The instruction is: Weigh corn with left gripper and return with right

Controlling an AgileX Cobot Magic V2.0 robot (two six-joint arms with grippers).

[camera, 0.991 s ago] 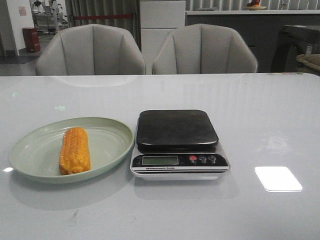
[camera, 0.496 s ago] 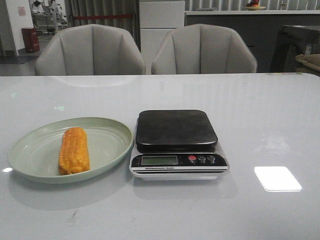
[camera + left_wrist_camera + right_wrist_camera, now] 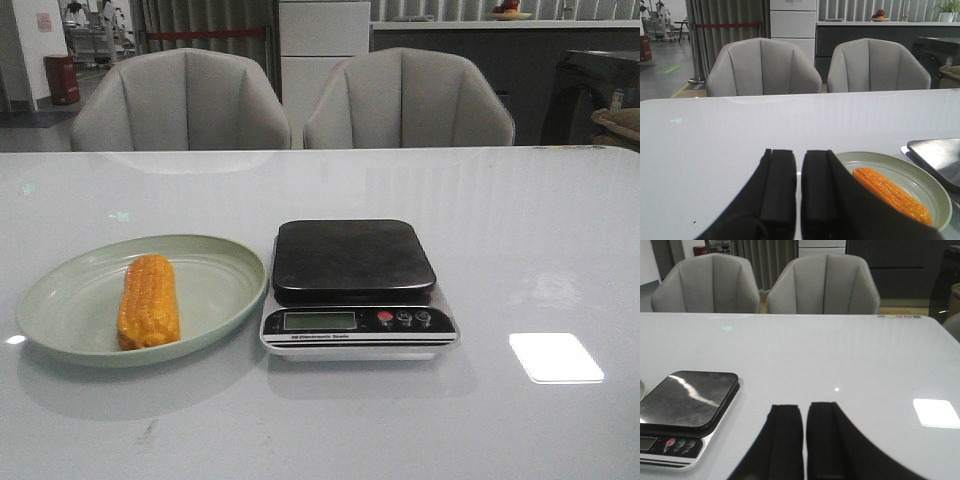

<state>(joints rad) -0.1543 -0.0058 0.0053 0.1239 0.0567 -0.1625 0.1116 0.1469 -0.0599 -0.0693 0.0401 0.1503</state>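
Observation:
The corn (image 3: 149, 301), a short orange-yellow cob, lies on the pale green plate (image 3: 215, 290) at the table's left. It also shows in the left wrist view (image 3: 892, 194), on the plate (image 3: 930, 187). The black-topped scale (image 3: 353, 260) stands right of the plate, its platform bare. My left gripper (image 3: 798, 155) is shut and empty, well above the table beside the plate. My right gripper (image 3: 805, 407) is shut and empty, well above the table, beside the scale (image 3: 687, 400). Neither gripper shows in the front view.
Two grey chairs (image 3: 185, 100) (image 3: 408, 98) stand behind the table's far edge. A bright light patch (image 3: 555, 357) reflects on the glossy white table (image 3: 540, 240) at the right.

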